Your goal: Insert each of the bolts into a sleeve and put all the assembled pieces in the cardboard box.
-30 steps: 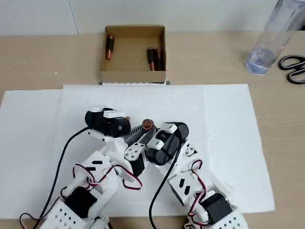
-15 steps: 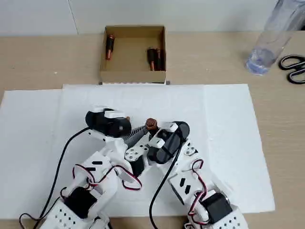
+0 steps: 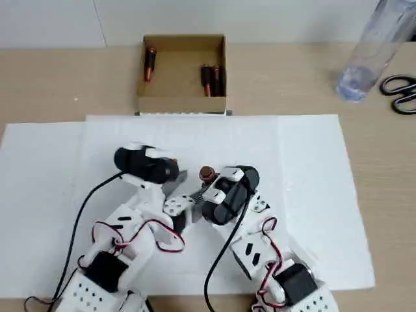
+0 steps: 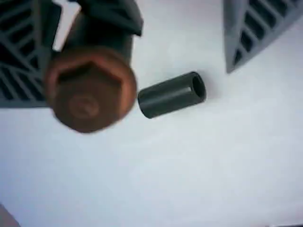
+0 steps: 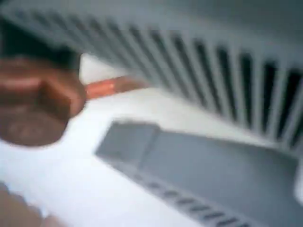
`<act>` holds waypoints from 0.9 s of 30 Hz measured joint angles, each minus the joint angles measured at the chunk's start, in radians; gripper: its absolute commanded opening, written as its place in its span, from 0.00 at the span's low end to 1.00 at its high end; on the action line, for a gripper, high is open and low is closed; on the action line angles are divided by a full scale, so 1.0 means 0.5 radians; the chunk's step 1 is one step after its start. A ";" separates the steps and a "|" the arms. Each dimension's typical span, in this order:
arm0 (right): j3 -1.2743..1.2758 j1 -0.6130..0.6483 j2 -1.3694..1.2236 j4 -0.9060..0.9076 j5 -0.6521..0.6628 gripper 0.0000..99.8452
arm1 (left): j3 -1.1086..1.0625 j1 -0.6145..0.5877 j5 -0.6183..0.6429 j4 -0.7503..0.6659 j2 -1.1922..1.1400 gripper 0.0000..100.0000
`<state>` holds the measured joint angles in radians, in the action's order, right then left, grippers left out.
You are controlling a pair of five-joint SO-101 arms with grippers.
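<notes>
Risks: my right gripper (image 3: 208,184) looks clamped on the black sleeve already over the bolt's shank, head up, clear of the paper (image 3: 305,195). It could twist or drop. Another sleeve (image 4: 173,94) lies loose on its side mid-sheet, between my left gripper's (image 3: 175,187) wide-open, empty jaws. It's round and smooth, so a nudge rolls it. Bolt: copper-coloured metal, hex head. Sleeve: matte black tube, open bore. The box (image 3: 182,103), cardboard, sits near the desk's far edge with finished pieces inside.
</notes>
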<state>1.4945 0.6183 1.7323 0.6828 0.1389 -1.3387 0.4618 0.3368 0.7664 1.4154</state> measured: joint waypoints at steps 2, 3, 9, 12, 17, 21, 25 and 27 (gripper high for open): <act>0.000 0.003 0.000 0.000 0.000 0.00 | 0.049 -0.021 -0.015 0.052 -0.015 0.23; 0.000 0.003 0.000 0.000 0.000 0.00 | 0.068 -0.034 -0.018 0.071 -0.015 0.23; -0.003 -0.003 0.000 -0.003 0.000 0.00 | 0.295 -0.199 0.015 0.095 -0.018 0.22; -0.006 -0.046 0.003 -0.003 0.000 0.00 | 0.430 -0.261 0.015 0.095 -0.018 0.19; -0.006 -0.141 0.003 -0.003 0.000 0.00 | 0.614 -0.285 0.025 0.095 -0.018 0.01; -0.006 -0.203 0.003 -0.003 -0.043 0.00 | 0.660 -0.390 0.031 0.095 -0.018 0.00; -0.006 -0.282 0.003 0.021 -0.153 0.00 | 0.574 -0.623 0.031 0.095 -0.003 0.01; -0.003 -0.319 0.003 0.071 -0.169 0.00 | 0.439 -0.752 0.031 0.095 -0.018 0.01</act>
<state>1.4929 0.4588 1.7338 0.7181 0.0545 -1.1193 0.0859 0.3521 0.8140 1.4062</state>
